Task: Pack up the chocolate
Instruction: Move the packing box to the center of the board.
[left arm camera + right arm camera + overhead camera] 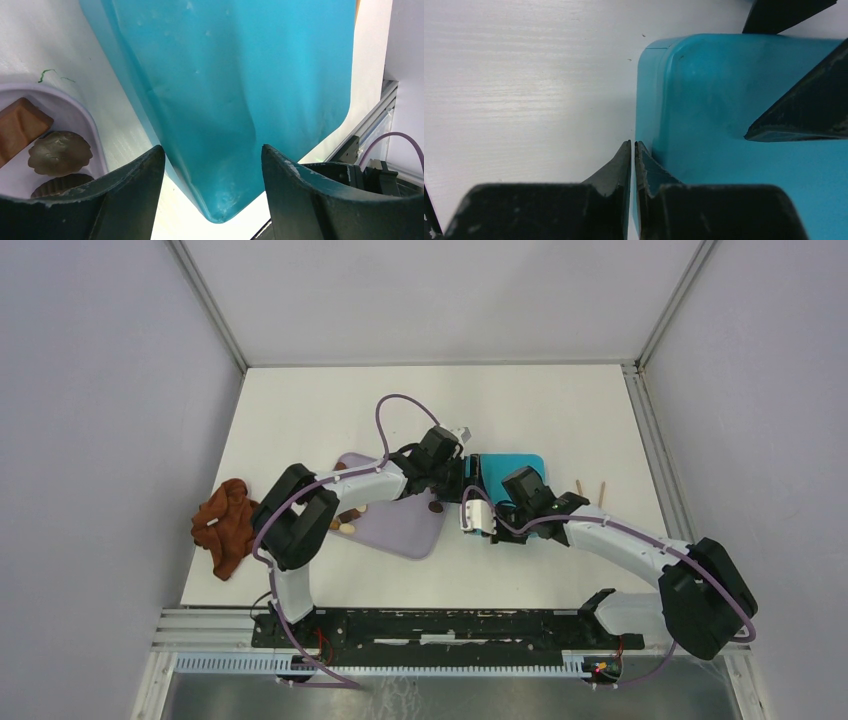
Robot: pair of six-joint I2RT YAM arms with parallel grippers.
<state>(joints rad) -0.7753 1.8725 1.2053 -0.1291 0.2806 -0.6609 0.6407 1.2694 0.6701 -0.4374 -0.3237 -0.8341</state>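
My left pincer (pixel 212 150), spread, straddles a corner of the glossy teal plastic box (pixel 225 75); my right pincer (pixel 633 146), pressed together, meets its edge.

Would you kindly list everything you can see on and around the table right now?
table: one, white, under everything
tray: one, lavender, left of centre
chocolates: several, dark brown, mid brown and cream, on the tray, some hidden
box: one, teal, centre, right of the tray
cloth: one, rust-brown, crumpled at the table's left edge
sticks: two, pale wood, right of the box
left claw: one, black, open astride a box corner
right claw: one, black, shut at the box's edge
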